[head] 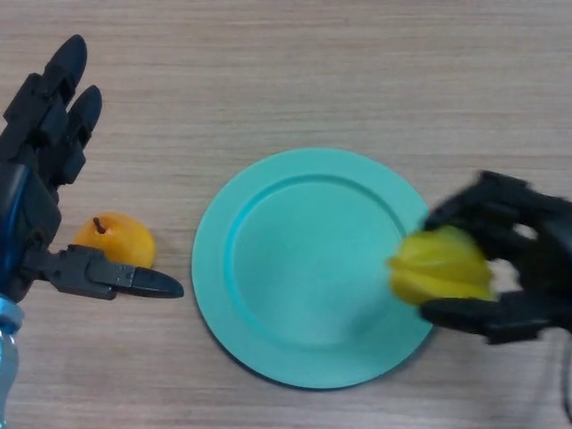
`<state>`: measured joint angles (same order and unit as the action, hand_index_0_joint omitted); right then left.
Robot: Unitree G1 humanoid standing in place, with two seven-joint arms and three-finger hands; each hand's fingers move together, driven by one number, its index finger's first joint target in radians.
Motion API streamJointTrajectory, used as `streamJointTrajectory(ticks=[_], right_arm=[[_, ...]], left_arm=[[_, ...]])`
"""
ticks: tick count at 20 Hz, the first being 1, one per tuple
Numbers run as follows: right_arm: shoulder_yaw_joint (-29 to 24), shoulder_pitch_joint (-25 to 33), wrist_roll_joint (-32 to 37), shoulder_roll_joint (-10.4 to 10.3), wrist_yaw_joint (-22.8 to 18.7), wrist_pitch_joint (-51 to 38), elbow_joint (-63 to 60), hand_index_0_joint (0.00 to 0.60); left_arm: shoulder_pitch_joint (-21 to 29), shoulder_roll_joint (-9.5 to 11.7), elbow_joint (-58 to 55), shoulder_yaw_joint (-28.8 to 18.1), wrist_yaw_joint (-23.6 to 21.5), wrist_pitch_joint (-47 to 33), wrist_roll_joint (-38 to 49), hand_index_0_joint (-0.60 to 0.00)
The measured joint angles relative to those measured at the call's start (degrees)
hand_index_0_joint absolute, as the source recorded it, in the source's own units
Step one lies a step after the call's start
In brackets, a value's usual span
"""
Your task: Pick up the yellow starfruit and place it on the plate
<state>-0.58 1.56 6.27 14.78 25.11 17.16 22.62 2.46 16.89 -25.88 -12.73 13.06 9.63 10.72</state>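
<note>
A yellow starfruit (441, 266) is held in my right hand (514, 259), whose fingers and thumb curl round it. The fruit hangs over the right rim of a round turquoise plate (304, 268) in the middle of the table. My left hand (49, 179) is open at the far left, fingers straight and pointing away, thumb stretched toward the plate. It holds nothing.
An orange round fruit with a short stem (113, 239) lies on the wooden table just left of the plate, partly behind my left thumb.
</note>
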Motion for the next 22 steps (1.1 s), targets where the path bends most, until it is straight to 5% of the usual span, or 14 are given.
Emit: streamJointTrajectory(ticks=[4,9,10,14,15,20,22], right_arm=[[7.17,3.69,-7.23,-3.00,-3.89,-3.71,-7.77,0.600],[10.12,6.15,-10.89,-3.84,-11.19,-9.86,-16.17,0.600],[10.90,6.07,-11.24,-3.94,-10.92,-10.28,-17.42,0.550],[12.01,5.61,-15.45,-3.97,-9.90,-10.47,-18.49,0.057],[12.11,5.75,-15.47,-3.97,-9.96,-10.16,-18.19,0.000],[12.42,6.83,-15.21,-3.98,-11.39,-4.80,-9.43,0.000],[10.01,6.44,-9.53,-4.01,-11.28,-2.07,-4.30,0.000]], left_arm=[[-0.11,0.05,0.03,-0.68,0.00,0.00,0.01,0.000],[-0.21,0.19,0.05,-1.42,0.01,0.00,1.93,0.000],[-0.21,0.37,0.12,-1.81,0.03,0.00,1.92,0.000],[-0.34,0.53,0.54,-1.95,0.05,0.00,1.89,0.000],[-0.33,0.53,1.07,-1.95,0.05,-0.11,1.80,0.000],[-0.44,0.53,1.95,-1.88,0.05,-0.25,1.51,0.000],[-0.46,0.52,1.94,-1.88,0.04,-0.27,1.51,0.000]])
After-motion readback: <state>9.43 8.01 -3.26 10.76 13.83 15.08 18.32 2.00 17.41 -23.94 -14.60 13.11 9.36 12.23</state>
